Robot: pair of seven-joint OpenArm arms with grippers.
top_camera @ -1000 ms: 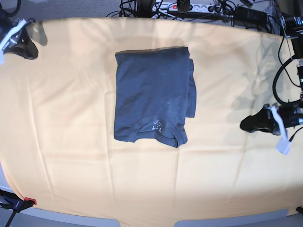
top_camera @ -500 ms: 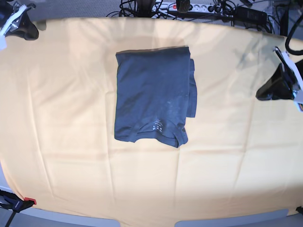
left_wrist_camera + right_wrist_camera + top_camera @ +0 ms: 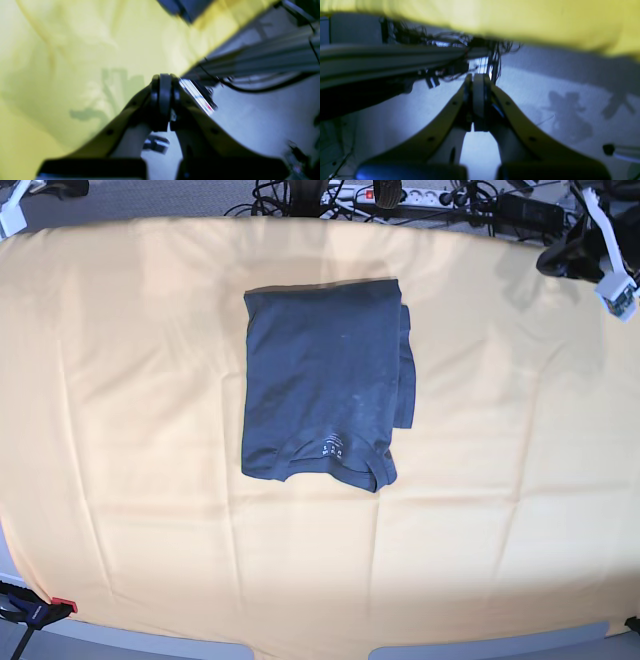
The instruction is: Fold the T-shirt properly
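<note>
Finally: T-shirt (image 3: 325,380) folded compact on table cloth (image 3: 150,430); left gripper (image 3: 162,100), right gripper (image 3: 477,100) pinched together, empty; next, only check.

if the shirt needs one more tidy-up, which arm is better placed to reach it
Left, marginally: the left gripper sits nearer the T-shirt than the right gripper, which is nearly out of view. Both are shut.

Each hand (image 3: 161,100) has two black, straight, tapering fingers (image 3: 437,125).

Matt cloth T-shirt (image 3: 325,380)
</note>
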